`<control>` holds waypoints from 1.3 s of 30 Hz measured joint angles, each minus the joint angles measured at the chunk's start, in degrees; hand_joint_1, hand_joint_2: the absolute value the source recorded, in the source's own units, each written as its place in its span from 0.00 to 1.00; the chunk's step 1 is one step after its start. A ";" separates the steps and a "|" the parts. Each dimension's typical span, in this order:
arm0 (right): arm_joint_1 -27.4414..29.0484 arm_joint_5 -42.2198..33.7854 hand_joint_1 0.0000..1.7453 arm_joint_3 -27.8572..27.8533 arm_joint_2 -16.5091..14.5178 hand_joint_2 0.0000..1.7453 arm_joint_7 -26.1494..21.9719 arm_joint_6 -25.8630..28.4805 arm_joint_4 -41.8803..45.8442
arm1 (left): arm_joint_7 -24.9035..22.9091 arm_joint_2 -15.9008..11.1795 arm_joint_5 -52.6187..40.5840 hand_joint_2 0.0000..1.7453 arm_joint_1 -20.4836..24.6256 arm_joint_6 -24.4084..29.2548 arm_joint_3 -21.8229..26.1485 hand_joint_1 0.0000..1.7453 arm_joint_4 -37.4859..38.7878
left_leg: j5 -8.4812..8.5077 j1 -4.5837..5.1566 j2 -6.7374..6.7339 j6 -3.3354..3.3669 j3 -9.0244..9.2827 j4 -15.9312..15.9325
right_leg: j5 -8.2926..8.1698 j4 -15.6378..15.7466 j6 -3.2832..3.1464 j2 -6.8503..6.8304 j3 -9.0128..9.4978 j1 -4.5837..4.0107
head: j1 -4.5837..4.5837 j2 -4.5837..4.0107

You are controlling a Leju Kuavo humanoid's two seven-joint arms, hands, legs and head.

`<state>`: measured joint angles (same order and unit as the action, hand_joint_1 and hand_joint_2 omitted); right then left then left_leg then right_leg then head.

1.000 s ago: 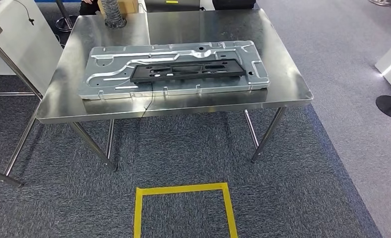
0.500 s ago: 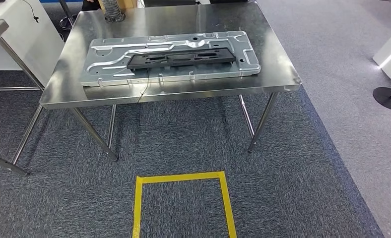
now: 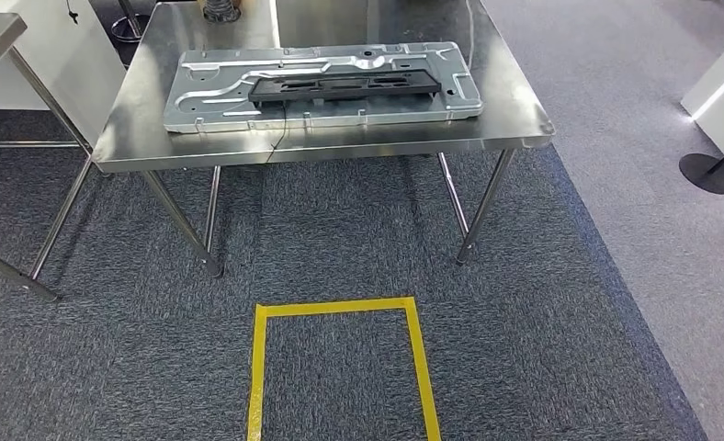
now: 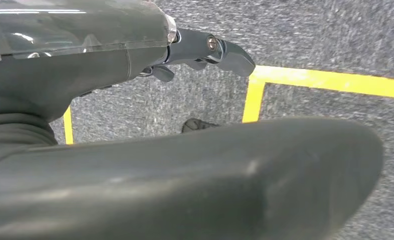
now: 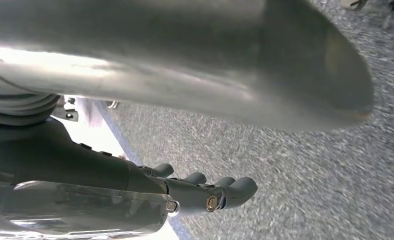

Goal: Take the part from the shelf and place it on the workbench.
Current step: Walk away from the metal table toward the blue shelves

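Both hands hang empty, left hand [image 4: 205,50] and right hand [image 5: 205,195] with fingers loosely curled, black part [image 3: 345,87] lies on grey panel [image 3: 202,101] on bench [image 3: 514,124]; risk: walking forward bumps bench, shifting part.

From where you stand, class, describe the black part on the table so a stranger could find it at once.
Start at the steel table beyond the yellow floor square. A large silver stamped panel lies flat on it. The black part rests on that panel: long, narrow, slotted, the one dark piece there.
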<state>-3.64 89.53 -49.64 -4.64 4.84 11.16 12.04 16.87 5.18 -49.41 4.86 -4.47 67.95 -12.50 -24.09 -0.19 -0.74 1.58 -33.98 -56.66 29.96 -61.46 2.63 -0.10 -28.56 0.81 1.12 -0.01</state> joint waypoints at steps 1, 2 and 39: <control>-0.05 0.00 0.00 0.02 0.00 0.00 0.15 -0.07 0.00 | -0.01 0.02 0.04 0.00 0.01 0.01 0.00 0.00 0.00 | 0.34 0.06 0.00 -0.31 -0.43 -0.31 | 0.23 3.70 -0.27 0.03 2.28 -0.09 | 0.00 0.00; -0.10 0.00 0.00 0.03 0.00 0.00 0.27 -0.11 -0.01 | -0.02 0.03 0.08 0.00 0.03 0.02 0.00 0.00 0.00 | 0.71 0.11 -0.02 -0.64 -0.74 -0.49 | 0.72 5.89 -0.59 0.06 3.46 -0.23 | 0.00 0.00; -0.46 -10.65 0.00 -7.68 0.14 0.75 1.69 -6.48 -0.17 | -2.30 0.25 1.21 1.00 0.21 1.15 0.84 0.00 0.02 | -3.00 0.42 0.23 -0.17 3.52 0.35 | -2.07 5.43 -2.49 0.07 -1.08 -0.82 | 0.01 -0.01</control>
<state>-4.10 78.87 -57.33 -4.50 6.53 4.68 11.87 14.57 5.43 -48.21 5.07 -3.32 68.79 -12.48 -27.10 0.24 -0.51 1.41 -30.46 -56.30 27.89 -56.03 0.14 -0.03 -29.63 -0.01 1.13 -0.02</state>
